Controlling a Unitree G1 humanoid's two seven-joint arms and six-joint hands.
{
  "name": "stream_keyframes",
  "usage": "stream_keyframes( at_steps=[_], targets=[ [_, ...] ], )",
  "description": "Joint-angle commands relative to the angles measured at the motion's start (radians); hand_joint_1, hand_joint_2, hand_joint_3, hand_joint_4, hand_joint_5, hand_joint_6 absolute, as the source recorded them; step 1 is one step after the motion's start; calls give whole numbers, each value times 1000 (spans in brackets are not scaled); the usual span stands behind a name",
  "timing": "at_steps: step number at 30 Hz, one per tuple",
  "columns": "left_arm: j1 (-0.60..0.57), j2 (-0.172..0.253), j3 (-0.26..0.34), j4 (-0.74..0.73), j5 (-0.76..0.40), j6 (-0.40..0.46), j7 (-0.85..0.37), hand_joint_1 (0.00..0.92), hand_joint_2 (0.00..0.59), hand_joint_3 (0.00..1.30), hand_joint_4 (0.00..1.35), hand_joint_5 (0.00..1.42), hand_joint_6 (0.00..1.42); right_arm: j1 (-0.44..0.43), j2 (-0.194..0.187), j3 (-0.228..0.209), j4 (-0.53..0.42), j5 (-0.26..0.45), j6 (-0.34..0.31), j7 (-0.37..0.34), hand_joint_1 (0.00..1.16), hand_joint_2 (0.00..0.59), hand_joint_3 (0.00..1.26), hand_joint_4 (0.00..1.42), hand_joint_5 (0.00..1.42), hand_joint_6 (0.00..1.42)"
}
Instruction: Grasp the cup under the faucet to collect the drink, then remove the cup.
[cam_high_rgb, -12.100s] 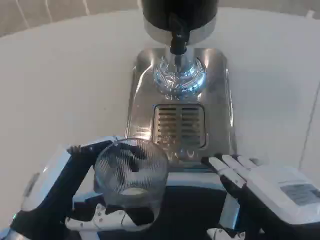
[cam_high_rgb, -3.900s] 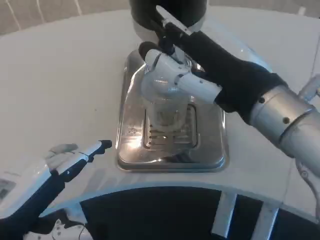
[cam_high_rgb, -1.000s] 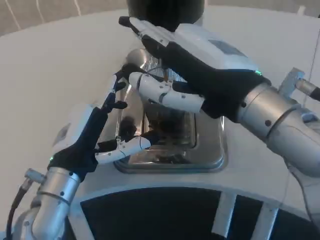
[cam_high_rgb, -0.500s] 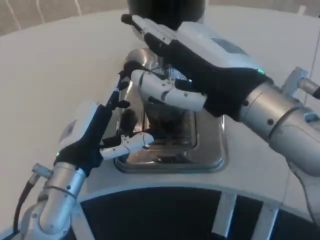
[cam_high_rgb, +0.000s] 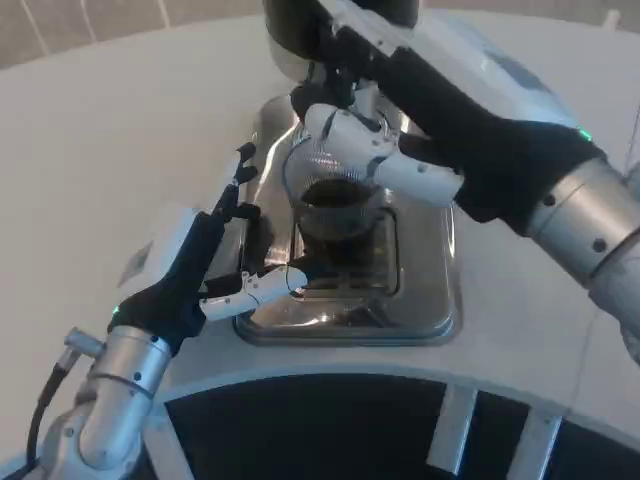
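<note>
At top centre, white fingers (cam_high_rgb: 345, 140) of the right hand (cam_high_rgb: 440, 120) up at the dispenser's tap, thumb held above the cup (cam_high_rgb: 335, 205). Behind them, black palm and white back running up and right into a silver forearm (cam_high_rgb: 590, 225) at the right edge. Holding dark drink, the ribbed clear cup upright on the slotted grate of the steel drip tray (cam_high_rgb: 430, 300), directly below the black dispenser (cam_high_rgb: 300, 30) at top centre. Lower left of centre, fingers (cam_high_rgb: 240, 180) of the left hand (cam_high_rgb: 190, 265) spread wide and holding nothing, thumb tip near the tray's grate just beside the cup's base, not clearly touching. Around it all, white table (cam_high_rgb: 110, 120).
</note>
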Motion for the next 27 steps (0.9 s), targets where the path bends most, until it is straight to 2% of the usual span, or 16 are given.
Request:
stream_keyframes(
  at_steps=[1, 9, 14, 18, 21, 24, 27],
  targets=[
    [18, 11, -9, -15, -2, -5, -5, 334, 56, 0, 0, 269, 111, 34, 17, -17, -65, -5, 15, -10, 0, 488, 0, 0, 0, 0],
    [37, 10, -12, -52, -1, 7, -10, 328, 58, 0, 0, 276, 111, 108, 19, -27, -181, -5, 54, 12, 0, 487, 0, 0, 0, 0],
    [47, 11, -12, -75, 0, 16, -12, 324, 60, 0, 0, 278, 111, 190, 5, -28, -280, -19, 87, 33, 0, 488, 0, 0, 0, 0],
    [56, 7, -17, -90, 2, 24, -15, 323, 60, 0, 0, 278, 111, 285, -21, -63, -382, -40, 103, 52, 0, 490, 0, 0, 0, 0],
    [59, 4, -23, -97, 4, 32, -14, 322, 60, 0, 0, 279, 111, 326, -24, -82, -419, -42, 106, 60, 0, 491, 0, 0, 0, 0],
    [57, -2, -34, -102, 8, 42, -11, 320, 59, 0, 0, 279, 111, 371, -17, -106, -425, -45, 76, 76, 0, 493, 0, 0, 0, 0],
    [51, -6, -43, -100, 11, 49, -7, 318, 58, 0, 0, 279, 111, 431, -12, -153, -425, -41, 37, 99, 3, 496, 0, 0, 0, 0]
  ],
)
